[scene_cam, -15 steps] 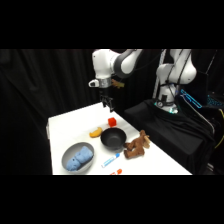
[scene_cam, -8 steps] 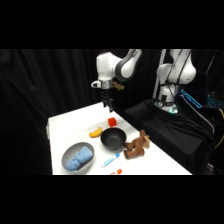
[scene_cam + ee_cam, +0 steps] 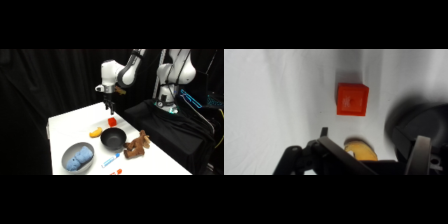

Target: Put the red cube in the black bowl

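Compared with the frame half a second earlier, the claw has shifted slightly toward the red cube and hangs just above and behind it. The claw is open; it holds nothing visible. The red cube is a small bright red-orange block resting flat on the white bench, close beside the black bowl and near the yellow-orange piece.
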